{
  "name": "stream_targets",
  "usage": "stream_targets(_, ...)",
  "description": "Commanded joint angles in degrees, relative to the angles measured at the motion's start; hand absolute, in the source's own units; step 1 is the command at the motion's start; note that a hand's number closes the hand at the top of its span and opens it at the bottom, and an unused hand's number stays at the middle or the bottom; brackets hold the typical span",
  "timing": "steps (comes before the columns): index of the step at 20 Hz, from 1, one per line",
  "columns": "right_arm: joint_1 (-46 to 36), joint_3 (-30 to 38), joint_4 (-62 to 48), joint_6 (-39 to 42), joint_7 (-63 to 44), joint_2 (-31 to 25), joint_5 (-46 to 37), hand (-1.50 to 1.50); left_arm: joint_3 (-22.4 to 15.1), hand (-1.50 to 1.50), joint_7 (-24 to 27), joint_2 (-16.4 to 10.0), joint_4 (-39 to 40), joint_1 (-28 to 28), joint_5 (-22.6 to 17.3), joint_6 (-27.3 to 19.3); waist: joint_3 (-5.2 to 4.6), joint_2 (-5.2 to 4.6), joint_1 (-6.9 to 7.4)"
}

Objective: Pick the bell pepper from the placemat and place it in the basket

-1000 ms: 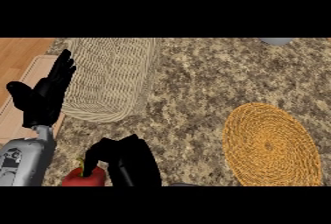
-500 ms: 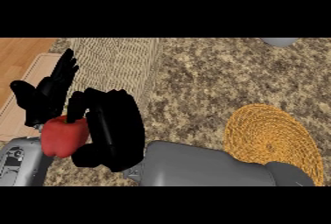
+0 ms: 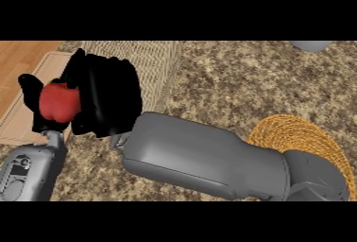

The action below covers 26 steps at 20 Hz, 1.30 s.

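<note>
The red bell pepper (image 3: 58,101) is up off the counter at the left, with my right hand (image 3: 105,97) shut on it; the black fingers curl round its right side. My right forearm (image 3: 202,158) crosses the view from the lower right. The hand and pepper hover at the left end of the woven basket (image 3: 153,61), over its near rim. The round orange placemat (image 3: 307,137) lies at the right with nothing on the part that shows, half covered by my arm. My left hand (image 3: 30,87) rests open just behind the pepper, mostly hidden.
A pale board (image 3: 21,123) lies at the counter's left edge under my left hand, with wooden floor (image 3: 28,49) beyond it. A grey object (image 3: 312,45) peeks in at the top right. Speckled counter (image 3: 237,80) lies between basket and placemat.
My right hand has carried the pepper up and away from the view's lower edge toward the basket. The forearm now fills the lower middle. The left hand has stayed put.
</note>
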<state>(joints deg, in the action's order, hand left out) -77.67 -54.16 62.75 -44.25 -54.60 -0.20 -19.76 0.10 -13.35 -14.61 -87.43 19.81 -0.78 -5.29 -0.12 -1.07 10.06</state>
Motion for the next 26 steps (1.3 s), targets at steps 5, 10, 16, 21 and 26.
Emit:
stream_targets(5, -5.97, -0.79, -11.08, -2.51, -1.78, 0.19, 6.34, 1.50, -1.62, 0.00, 0.55, 2.13, 3.12, 0.49, 0.49, 0.23, -0.42, -1.56, 0.19)
stream_targets(10, -7.33, -1.27, -14.24, -3.87, -0.52, 0.19, 10.38, 1.50, -0.36, 0.00, 0.15, 0.55, 2.85, -0.16, -0.67, 2.13, -0.39, -1.53, 1.22)
stream_targets(16, -6.82, -0.14, -15.57, -5.19, 5.53, 0.19, 16.45, 1.50, -0.28, 0.00, 1.75, 1.29, 3.50, -0.90, 0.08, 1.61, -0.32, -1.89, 0.76)
stream_targets(21, -14.92, -14.73, -24.69, 8.86, 8.84, 0.20, 5.54, 1.50, 0.20, 0.00, 0.34, 1.55, 2.69, -1.13, 0.51, 0.51, -0.70, -0.74, -1.07)
stream_targets(26, -18.55, -19.06, -27.94, 11.46, 10.59, 0.20, 3.03, 1.50, -0.60, 0.00, 0.36, 2.47, 3.80, -0.31, 1.17, 0.49, -0.47, -1.26, -1.57)
